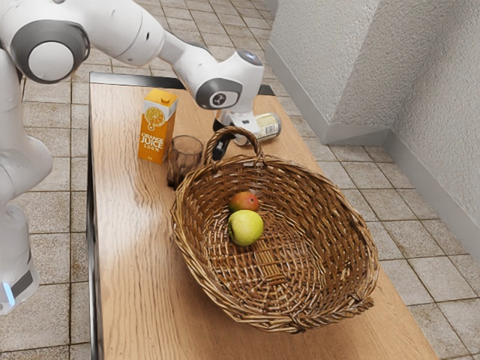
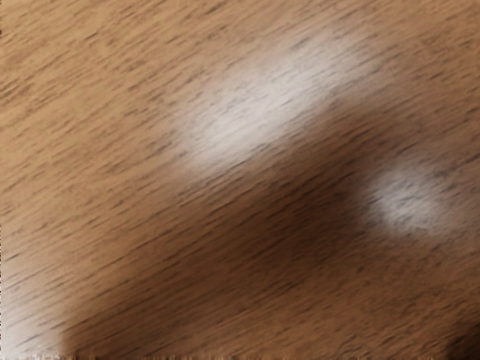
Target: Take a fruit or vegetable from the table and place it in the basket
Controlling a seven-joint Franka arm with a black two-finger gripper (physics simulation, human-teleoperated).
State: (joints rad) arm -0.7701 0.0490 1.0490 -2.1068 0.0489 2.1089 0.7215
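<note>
Where green fruit [image 1: 246,229] overlaps, red fruit [image 1: 244,201] is hidden.

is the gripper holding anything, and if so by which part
It is holding nothing, though the arched handle of the brown wicker basket partly hides the black gripper. The wrist view shows wooden table beneath it, suggesting nothing is held.

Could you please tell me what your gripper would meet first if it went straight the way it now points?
Probably the wooden tabletop below my gripper, though the basket's handle looks close to it and their depth apart is unclear.
</note>
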